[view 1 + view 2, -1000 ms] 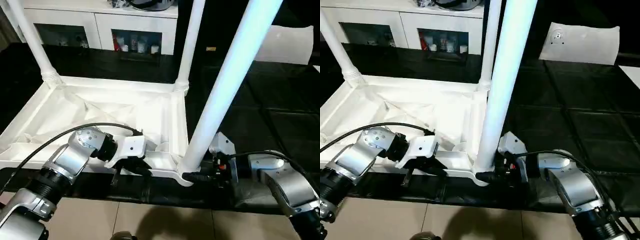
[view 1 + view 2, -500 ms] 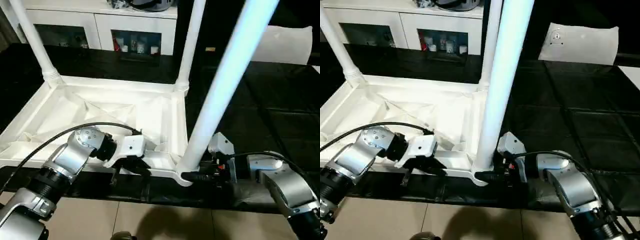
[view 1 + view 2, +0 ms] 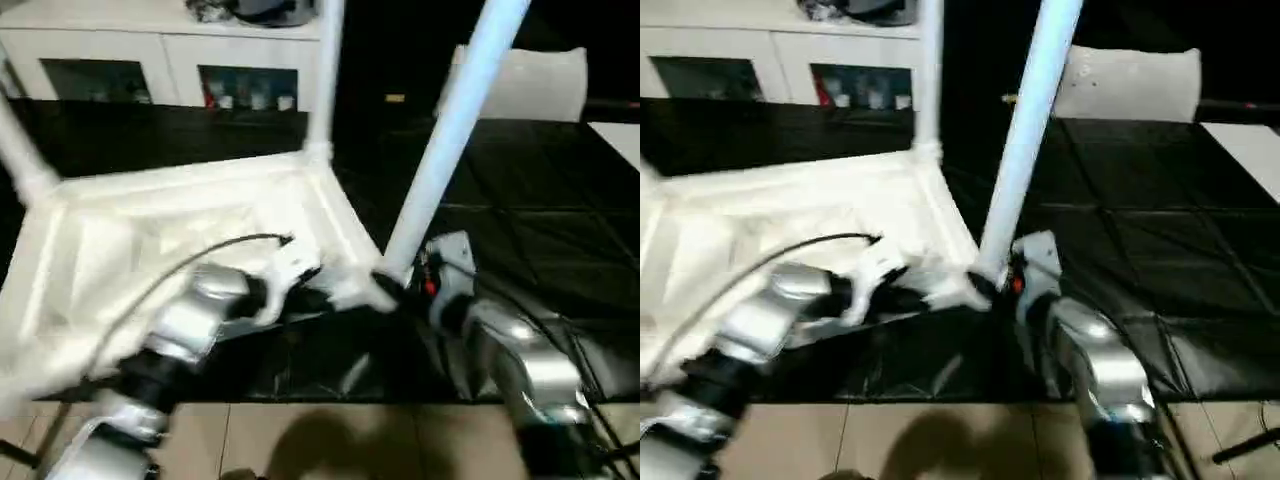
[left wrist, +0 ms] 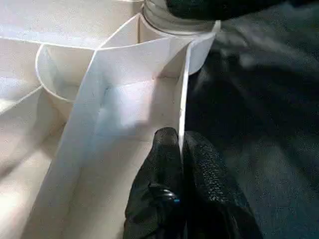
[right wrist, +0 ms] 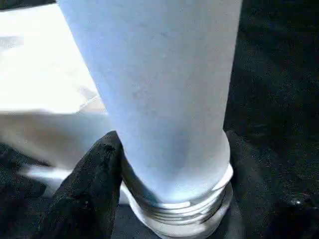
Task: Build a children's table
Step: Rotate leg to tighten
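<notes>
The children's table [image 3: 150,230] lies upside down on the black-covered work table, ribbed underside up, so I can work its corner sockets from above. My left gripper [image 4: 180,149] has its jaws clenched on the thin rim wall near the front corner, which I judge steadies the top. My right gripper [image 5: 169,164] has its jaws grasping the base of the near leg [image 3: 450,130] just above its threaded collar, seated in the corner socket [image 3: 372,292]. 2 far legs [image 3: 325,70] already stand upright. A white cabinet [image 3: 160,50] stands behind.
</notes>
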### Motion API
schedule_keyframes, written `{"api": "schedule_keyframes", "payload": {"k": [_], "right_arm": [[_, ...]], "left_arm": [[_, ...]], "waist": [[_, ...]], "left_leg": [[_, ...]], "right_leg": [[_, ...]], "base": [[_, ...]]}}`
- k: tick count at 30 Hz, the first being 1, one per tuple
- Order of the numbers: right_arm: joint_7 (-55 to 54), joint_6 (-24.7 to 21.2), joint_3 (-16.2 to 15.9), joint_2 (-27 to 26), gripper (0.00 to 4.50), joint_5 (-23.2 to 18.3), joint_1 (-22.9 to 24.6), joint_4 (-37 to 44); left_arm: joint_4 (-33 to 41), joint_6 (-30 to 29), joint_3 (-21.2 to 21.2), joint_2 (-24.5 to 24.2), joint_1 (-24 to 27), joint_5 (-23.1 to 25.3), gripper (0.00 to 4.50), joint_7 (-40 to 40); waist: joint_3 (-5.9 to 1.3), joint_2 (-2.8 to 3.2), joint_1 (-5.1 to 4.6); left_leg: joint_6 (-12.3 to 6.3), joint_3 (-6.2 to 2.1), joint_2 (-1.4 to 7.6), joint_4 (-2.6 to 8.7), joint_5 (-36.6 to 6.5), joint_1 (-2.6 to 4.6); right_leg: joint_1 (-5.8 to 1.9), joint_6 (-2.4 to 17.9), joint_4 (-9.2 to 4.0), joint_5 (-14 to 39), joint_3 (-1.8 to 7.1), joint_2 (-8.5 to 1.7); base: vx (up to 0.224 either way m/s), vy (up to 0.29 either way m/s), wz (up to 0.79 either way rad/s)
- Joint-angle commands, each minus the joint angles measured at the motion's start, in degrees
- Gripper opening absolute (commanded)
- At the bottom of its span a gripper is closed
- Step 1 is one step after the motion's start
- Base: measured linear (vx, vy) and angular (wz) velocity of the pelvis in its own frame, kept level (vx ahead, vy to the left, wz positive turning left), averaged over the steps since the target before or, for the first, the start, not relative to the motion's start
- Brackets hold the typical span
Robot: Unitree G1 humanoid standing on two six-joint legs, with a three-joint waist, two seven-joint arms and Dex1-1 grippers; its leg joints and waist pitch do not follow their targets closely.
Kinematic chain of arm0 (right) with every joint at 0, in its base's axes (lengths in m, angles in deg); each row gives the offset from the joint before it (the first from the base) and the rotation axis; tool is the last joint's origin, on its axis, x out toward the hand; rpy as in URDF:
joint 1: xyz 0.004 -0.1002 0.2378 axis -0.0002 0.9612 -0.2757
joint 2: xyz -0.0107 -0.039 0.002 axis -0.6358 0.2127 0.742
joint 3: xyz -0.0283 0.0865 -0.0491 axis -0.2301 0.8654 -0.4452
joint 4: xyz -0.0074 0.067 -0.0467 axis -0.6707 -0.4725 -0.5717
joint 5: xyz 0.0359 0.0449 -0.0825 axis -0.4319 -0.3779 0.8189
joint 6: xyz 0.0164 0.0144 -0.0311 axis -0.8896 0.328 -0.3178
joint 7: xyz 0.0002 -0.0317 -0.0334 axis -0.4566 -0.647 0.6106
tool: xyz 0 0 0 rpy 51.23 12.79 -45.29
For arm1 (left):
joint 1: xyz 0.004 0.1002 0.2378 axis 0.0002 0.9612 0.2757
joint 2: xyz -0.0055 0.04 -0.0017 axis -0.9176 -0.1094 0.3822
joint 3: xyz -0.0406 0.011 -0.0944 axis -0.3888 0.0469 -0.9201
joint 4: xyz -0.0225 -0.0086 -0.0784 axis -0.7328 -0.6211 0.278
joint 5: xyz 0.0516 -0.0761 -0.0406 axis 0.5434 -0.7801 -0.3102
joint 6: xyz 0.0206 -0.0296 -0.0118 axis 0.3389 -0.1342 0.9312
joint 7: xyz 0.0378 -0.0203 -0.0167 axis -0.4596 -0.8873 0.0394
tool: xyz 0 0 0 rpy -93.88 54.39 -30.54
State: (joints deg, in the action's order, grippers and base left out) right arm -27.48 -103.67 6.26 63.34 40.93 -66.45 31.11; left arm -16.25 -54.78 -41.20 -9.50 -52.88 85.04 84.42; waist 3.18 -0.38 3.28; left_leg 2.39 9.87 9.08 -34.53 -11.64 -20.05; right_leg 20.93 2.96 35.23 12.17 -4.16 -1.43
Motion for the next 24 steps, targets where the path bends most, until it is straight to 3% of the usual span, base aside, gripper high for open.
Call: {"api": "schedule_keyframes", "payload": {"k": [1,8,10,14,18,23,24], "right_arm": [[0.27,-3.15,-6.87,-6.59,2.75,-1.92,-1.04,-2.67],[-1.46,-1.76,-7.02,-7.11,2.75,0.35,-1.75,-3.87],[-1.21,-1.26,-5.91,-7.16,3.31,-0.34,-1.52,-3.27],[1.32,-0.21,-4.91,-5.79,3.67,-1.7,-0.23,-0.75],[8.56,1.82,-4.81,0.13,4.02,-2.54,2.98,3.7],[16.31,4.45,-3.54,7.56,4.46,-3.66,5.44,6.13],[18.88,4.97,-3.55,9.61,4.46,-4.09,5.84,6.68]], "left_arm": [[2.2,0.15,-1.33,5.26,-4.01,-0.42,0.0,-7.08],[0.76,2.74,0.29,2.6,-3.91,2.46,0.0,-7.26],[0.94,3.45,0.02,0.9,-3.27,2.9,0.0,-6.53],[1.33,5.05,-0.3,-1.97,-2.23,2.89,0.0,-4.03],[0.9,9.48,1.14,-6.79,-1.13,2.72,0.0,2.11],[0.56,14.69,3.87,-11.73,-0.36,2.13,0.0,9.88],[0.4,15.52,4.5,-12.8,-0.38,2.1,0.0,11.8]], "waist": [[-3.27,-0.02,0.21],[-3.33,0.17,0.0],[-3.2,0.42,-0.07],[-3.14,0.54,-0.27],[-3.24,0.45,-0.55],[-3.31,0.28,-0.26],[-3.27,0.8,-0.05]], "left_leg": [[-1.05,-2.0,4.42,3.93,-6.09,0.11],[-2.16,-2.06,4.62,4.09,-4.76,0.03],[-1.83,-2.13,4.64,4.2,-6.15,0.14],[-1.35,-2.19,4.69,4.31,-7.59,0.22],[-2.15,-2.26,4.7,4.29,-6.39,-0.12],[-3.2,-2.09,4.87,4.12,-5.6,-0.05],[-3.11,-2.06,4.98,4.11,-5.55,0.12]], "right_leg": [[-2.37,8.6,-5.38,13.98,4.22,-8.02],[-2.47,8.63,-4.9,9.31,4.28,-7.9],[-2.38,8.5,-5.12,11.16,4.29,-7.97],[-2.31,7.92,-5.32,12.92,4.33,-7.93],[-2.62,8.51,-4.87,9.04,4.27,-7.81],[-2.51,8.67,-4.86,8.89,4.24,-7.78],[-2.27,8.95,-4.75,8.48,4.26,-7.83]], "base": [[0.0,0.0,0.0],[0.0,0.0,0.0],[0.0,0.0,0.0],[0.0,0.0,0.0],[0.0,0.0,0.0],[0.0,0.0,0.0],[0.0,0.0,0.0]]}}
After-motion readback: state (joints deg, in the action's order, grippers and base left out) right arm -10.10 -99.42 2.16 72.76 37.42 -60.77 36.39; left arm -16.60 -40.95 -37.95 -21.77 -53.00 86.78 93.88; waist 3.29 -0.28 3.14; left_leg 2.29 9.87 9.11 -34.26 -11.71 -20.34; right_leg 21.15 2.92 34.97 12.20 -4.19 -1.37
